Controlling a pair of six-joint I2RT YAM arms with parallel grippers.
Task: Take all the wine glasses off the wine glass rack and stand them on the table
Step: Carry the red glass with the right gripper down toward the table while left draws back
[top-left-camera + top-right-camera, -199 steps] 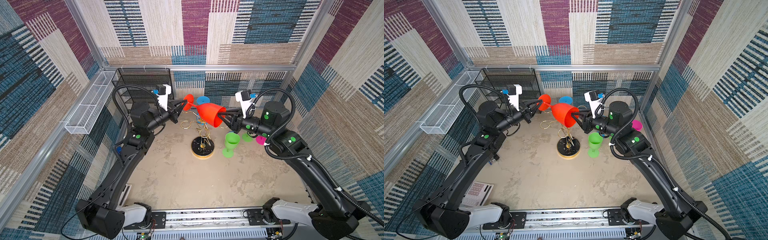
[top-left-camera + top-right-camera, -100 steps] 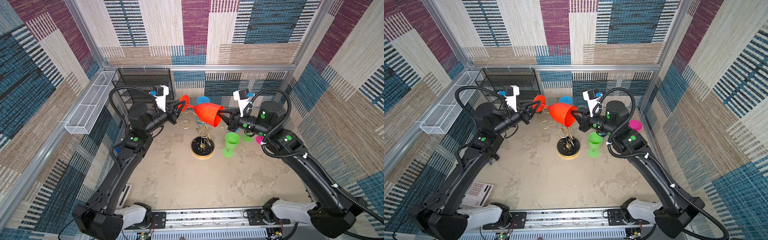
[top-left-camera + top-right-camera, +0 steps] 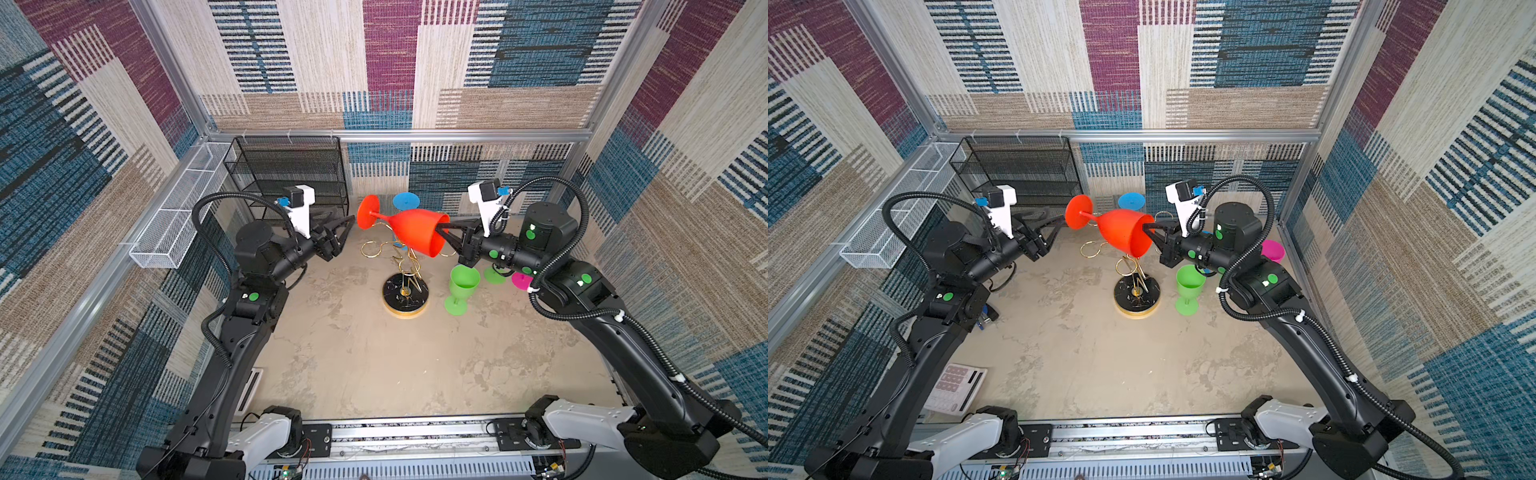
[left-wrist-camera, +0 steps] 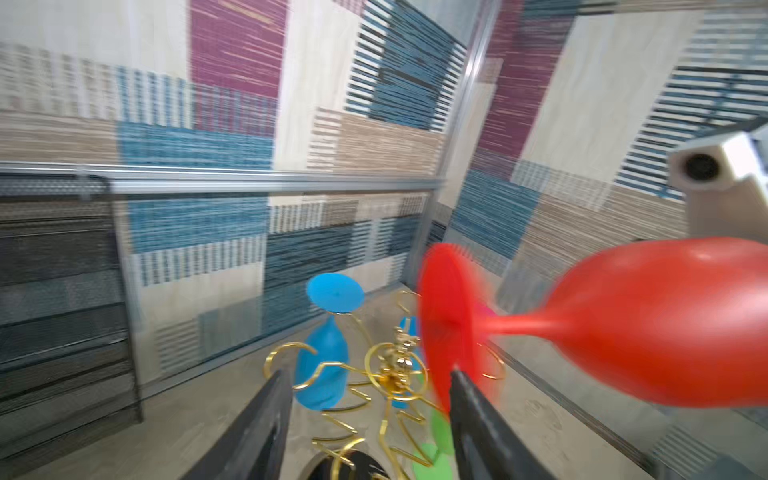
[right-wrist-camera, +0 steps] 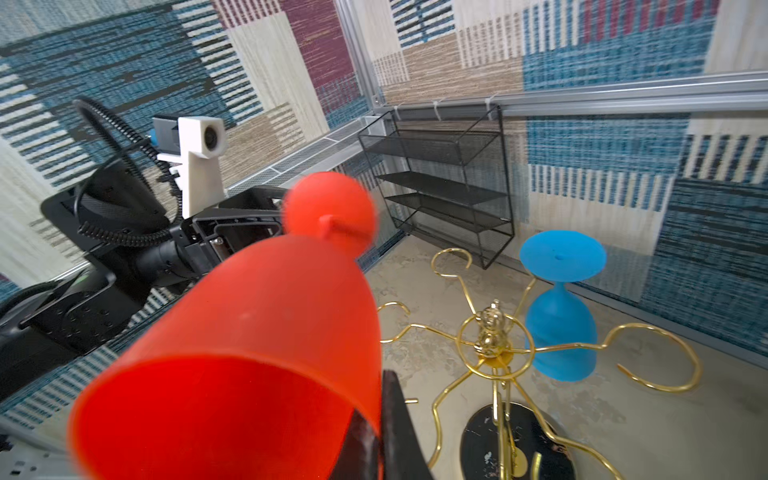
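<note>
A red wine glass [image 3: 415, 232] [image 3: 1121, 232] lies level in the air above the wine glass rack [image 3: 405, 297] [image 3: 1137, 299], clear of its gold arms. My right gripper [image 3: 439, 229] [image 3: 1146, 229] [image 5: 380, 399] is shut on the glass's rim, one finger inside the bowl and one outside. My left gripper [image 3: 347, 226] [image 3: 1059, 230] [image 4: 369, 374] is open beside the glass's foot [image 4: 446, 328], which shows just past one fingertip and is not clamped. A blue wine glass [image 3: 406, 201] [image 5: 559, 332] hangs upside down on the rack's far arm.
A green glass [image 3: 463, 286] stands upright right of the rack's base, and a pink glass [image 3: 1273, 250] sits behind my right arm. A black mesh shelf [image 3: 291, 174] and a white mesh basket [image 3: 178, 220] line the back left. A white card [image 3: 955, 386] lies near the front left.
My left gripper has opened and let go of the red glass's foot. My right gripper has closed on the rim and now carries the glass alone, in the same place.
</note>
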